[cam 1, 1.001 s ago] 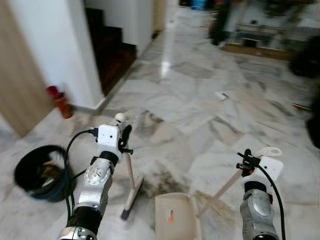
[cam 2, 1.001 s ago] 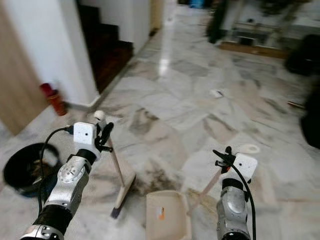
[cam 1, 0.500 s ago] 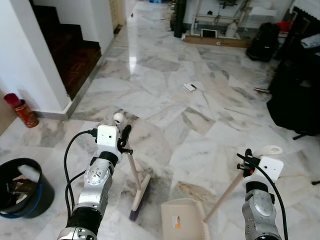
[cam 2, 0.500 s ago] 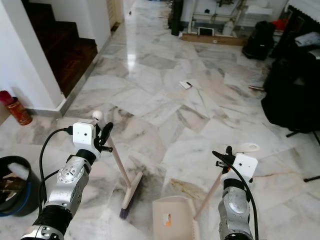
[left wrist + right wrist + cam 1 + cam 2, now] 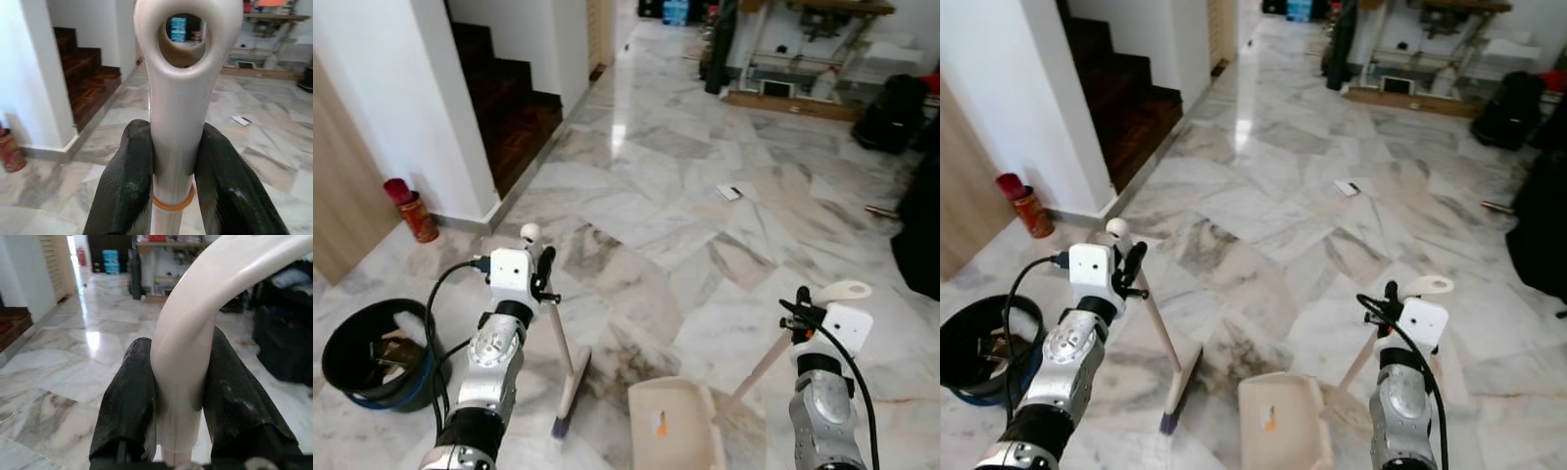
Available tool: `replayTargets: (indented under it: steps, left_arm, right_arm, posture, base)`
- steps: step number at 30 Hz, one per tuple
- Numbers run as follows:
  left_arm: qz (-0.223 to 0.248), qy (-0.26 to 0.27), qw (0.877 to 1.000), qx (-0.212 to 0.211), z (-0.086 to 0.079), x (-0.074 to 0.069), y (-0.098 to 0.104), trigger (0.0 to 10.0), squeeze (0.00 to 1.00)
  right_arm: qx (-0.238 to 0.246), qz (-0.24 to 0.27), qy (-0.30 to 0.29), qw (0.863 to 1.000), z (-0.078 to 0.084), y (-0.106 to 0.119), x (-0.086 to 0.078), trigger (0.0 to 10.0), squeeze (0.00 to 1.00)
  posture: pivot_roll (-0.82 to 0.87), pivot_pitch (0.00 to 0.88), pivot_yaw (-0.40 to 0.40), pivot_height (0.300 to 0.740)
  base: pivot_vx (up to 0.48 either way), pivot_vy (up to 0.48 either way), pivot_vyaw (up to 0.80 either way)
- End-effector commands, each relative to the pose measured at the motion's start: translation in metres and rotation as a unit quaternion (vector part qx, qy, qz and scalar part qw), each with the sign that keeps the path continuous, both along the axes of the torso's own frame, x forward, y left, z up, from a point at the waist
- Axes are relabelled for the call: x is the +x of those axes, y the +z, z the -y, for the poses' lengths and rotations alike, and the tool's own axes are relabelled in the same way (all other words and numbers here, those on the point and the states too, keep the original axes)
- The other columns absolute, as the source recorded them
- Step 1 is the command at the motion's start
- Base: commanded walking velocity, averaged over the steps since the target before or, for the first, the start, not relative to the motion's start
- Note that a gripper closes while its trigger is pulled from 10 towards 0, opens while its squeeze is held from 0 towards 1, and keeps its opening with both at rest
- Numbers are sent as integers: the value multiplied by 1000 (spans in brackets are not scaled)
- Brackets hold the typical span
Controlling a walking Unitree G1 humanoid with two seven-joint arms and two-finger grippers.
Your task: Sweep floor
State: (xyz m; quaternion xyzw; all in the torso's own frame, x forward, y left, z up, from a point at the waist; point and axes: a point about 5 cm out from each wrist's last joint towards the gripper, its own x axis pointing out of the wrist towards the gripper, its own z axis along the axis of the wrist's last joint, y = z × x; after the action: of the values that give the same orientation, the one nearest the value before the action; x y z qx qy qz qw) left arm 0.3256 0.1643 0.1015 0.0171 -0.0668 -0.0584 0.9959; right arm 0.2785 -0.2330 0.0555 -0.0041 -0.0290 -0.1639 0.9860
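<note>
On marble floor (image 5: 685, 196), left claw (image 5: 542, 272) gripped the broom (image 5: 566, 362), right claw (image 5: 796, 315) gripped the dustpan (image 5: 674, 426); a paper scrap (image 5: 729, 193) ahead remained unswept.

No lettering, number or brand can be read anywhere in these views. The dustpan (image 5: 672, 437) carries a small orange mark on its pan, too small and blurred to make out. A red can (image 5: 412, 210) stands left of the dustpan, near the white wall, and its patterned label is likewise unreadable.
</note>
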Motion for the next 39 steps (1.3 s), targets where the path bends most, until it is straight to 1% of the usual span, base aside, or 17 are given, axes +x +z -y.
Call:
replayTargets:
  steps: [1, 7, 21, 26, 31, 39]
  left_arm:
    - [15, -1, 1000, 6, -2, -1, 2, 10000, 0]
    - [17, 1, 1000, 6, -1, -1, 2, 10000, 0]
    - [24, 7, 1000, 3, -3, 1, 5, 10000, 0]
    - [26, 6, 1000, 0, -3, 1, 7, 10000, 0]
    - [25, 5, 1000, 2, -4, 2, 7, 10000, 0]
    - [26, -2, 1000, 4, -3, 5, 10, 10000, 0]
  right_arm:
    - [-16, 38, 2, 999, 1, 15, 4, 10000, 0]
    - [-17, 31, -9, 999, 6, 14, 3, 10000, 0]
    - [-17, 34, -5, 999, 4, 17, 5, 10000, 0]
    - [-9, 30, -7, 999, 3, 15, 5, 10000, 0]
    - [-3, 26, -8, 1000, 1, 13, 4, 10000, 0]
    - [-1, 27, -5, 1000, -4, 11, 3, 10000, 0]
  posture:
    - [138, 0, -36, 740]
    - [142, 14, -42, 740]
    - [146, 29, -48, 740]
    - [146, 43, -44, 740]
    - [149, 50, -31, 740]
    - [154, 46, -22, 740]
  base:
    - [292, 0, 0]
    - [302, 0, 0]
    - [312, 0, 0]
    - [310, 0, 0]
    - [310, 0, -733]
    - [310, 0, 0]
